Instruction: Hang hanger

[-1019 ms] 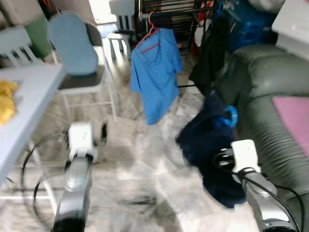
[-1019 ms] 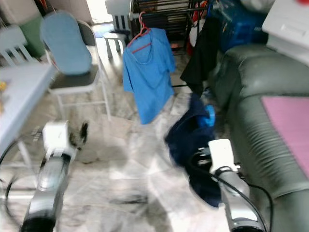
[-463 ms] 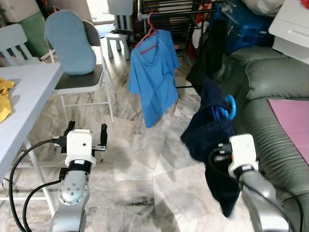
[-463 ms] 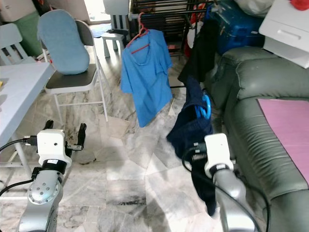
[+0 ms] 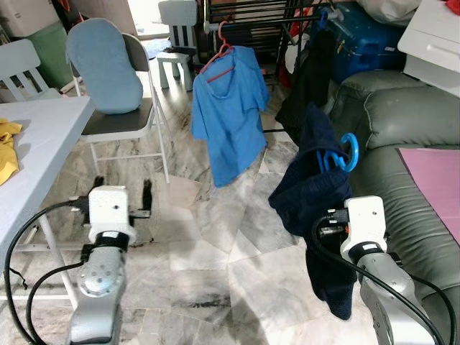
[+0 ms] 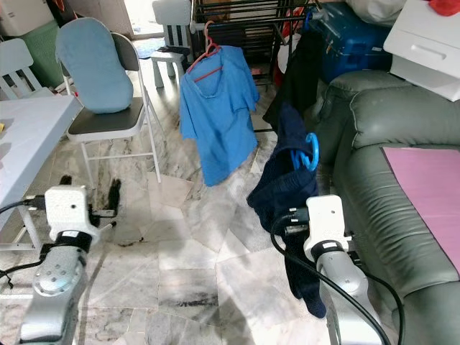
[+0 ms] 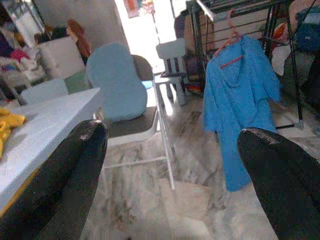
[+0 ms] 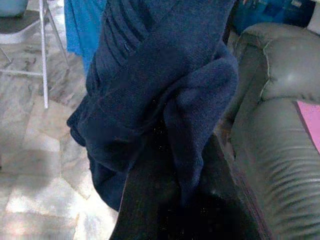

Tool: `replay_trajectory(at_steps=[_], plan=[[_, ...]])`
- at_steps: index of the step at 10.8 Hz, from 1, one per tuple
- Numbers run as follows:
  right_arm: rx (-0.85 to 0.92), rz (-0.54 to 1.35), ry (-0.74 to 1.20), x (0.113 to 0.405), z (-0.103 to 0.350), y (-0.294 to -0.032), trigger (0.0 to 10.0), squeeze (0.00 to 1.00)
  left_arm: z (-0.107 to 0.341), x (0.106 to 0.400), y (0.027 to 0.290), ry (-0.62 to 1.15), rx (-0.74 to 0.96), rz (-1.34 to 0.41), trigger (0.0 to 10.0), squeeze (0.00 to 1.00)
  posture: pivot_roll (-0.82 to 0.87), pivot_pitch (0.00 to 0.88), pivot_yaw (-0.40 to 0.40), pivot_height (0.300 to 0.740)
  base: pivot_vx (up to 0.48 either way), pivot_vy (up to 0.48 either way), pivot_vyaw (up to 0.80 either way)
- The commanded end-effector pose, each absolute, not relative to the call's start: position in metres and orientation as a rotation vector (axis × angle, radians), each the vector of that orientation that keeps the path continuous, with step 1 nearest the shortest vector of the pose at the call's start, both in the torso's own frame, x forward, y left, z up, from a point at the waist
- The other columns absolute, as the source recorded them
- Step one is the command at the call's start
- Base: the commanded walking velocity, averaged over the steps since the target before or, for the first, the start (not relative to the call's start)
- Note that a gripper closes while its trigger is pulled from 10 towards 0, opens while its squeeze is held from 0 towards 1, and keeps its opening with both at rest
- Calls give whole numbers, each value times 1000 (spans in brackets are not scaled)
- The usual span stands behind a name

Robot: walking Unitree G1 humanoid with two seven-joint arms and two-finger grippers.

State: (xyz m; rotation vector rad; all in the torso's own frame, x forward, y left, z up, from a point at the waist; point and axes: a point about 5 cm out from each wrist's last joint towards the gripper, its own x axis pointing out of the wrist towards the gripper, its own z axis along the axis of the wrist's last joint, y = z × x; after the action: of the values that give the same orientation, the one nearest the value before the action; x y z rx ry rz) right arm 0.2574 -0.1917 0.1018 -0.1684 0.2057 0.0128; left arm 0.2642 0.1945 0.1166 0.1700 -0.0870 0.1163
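Observation:
A blue hanger (image 5: 343,152) carries a dark navy garment (image 5: 309,205), held up in front of the sofa. My right gripper (image 5: 336,188) is shut on it, and the cloth drapes over its fingers (image 8: 165,200). Far ahead stands a black drying rack (image 5: 266,14). On it hangs a light blue shirt (image 5: 230,108) on a pink hanger (image 5: 223,54), with a black garment (image 5: 309,79) beside it. My left gripper (image 5: 123,183) hovers well above the floor, open and holding nothing, its fingers (image 7: 75,165) spread wide.
A grey-green sofa (image 5: 402,136) with a pink cushion (image 5: 435,180) lies close on the right. A white table (image 5: 36,144) with a yellow cloth (image 5: 7,147) stands on the left. Behind it is a folding chair (image 5: 115,86). Marble floor (image 5: 215,251) lies between me and the rack.
The blur from walking has settled. My right gripper has lifted the hanger and navy garment higher. My left arm has shifted a little to the left.

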Motion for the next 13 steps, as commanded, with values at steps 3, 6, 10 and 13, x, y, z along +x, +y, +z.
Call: replay_trajectory(at_steps=[3, 6, 10, 13], plan=[[-141, 11, 233, 259, 101, -186, 10000, 0, 119, 271, 195, -86, 172, 104, 10000, 0, -221, 0, 71, 740, 211, 0, -281], [-145, 16, 267, 257, 97, -185, 10000, 0, 119, 271, 194, -84, 174, 90, 10000, 0, -218, 0, 71, 740, 415, 0, 0], [-175, 55, 257, 258, 100, -181, 10000, 0, 117, 272, 189, -80, 162, 83, 10000, 0, -221, 0, 71, 740, 448, 0, 198], [-168, 45, 266, 257, 99, -182, 10000, 0, 116, 273, 185, -73, 161, 62, 10000, 0, -227, 0, 77, 740, 440, 0, 263]])
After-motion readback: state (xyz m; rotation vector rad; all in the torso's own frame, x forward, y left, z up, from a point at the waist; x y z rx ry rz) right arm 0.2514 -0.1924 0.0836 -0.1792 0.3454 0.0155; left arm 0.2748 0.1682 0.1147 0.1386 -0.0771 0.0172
